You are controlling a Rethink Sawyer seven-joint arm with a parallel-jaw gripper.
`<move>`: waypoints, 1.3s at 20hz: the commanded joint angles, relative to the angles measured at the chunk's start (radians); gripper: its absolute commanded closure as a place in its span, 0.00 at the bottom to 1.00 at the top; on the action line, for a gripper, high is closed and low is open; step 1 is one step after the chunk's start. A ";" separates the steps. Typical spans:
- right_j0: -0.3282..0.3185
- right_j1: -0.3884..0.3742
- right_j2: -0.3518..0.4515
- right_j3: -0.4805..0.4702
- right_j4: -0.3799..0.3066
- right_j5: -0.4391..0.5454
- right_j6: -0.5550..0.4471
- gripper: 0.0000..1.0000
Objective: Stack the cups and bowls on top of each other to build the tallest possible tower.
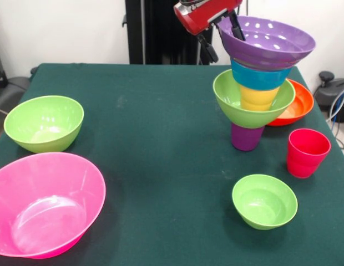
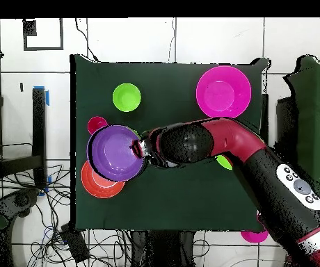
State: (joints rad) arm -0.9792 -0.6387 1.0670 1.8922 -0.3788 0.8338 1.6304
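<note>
Gripper point(image 2: 139, 147) at purple bowl point(image 2: 113, 153) rim, orange-red bowl point(image 2: 93, 184) on the table behind

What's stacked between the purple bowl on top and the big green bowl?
In the front view, a blue bowl over a yellow-orange cup sit between the purple bowl and green bowl.

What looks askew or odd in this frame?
The purple bowl topping the tower sits tilted, with the gripper at its rim, one finger inside. The tower rests on a narrow purple cup. Nothing looks spilled or damaged.

Purple bowl point(image 1: 269, 39) (pink bowl point(image 1: 44, 205) apart)
</note>
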 commanded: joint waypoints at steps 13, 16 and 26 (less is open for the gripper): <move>0.043 0.062 -0.048 0.029 -0.020 -0.043 -0.027 0.00; 0.043 0.063 -0.047 0.028 -0.015 -0.038 -0.026 0.00; 0.025 -0.056 0.034 0.041 0.136 0.066 0.004 0.00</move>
State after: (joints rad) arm -0.9800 -0.6737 1.0829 1.8956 -0.2789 0.8216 1.6304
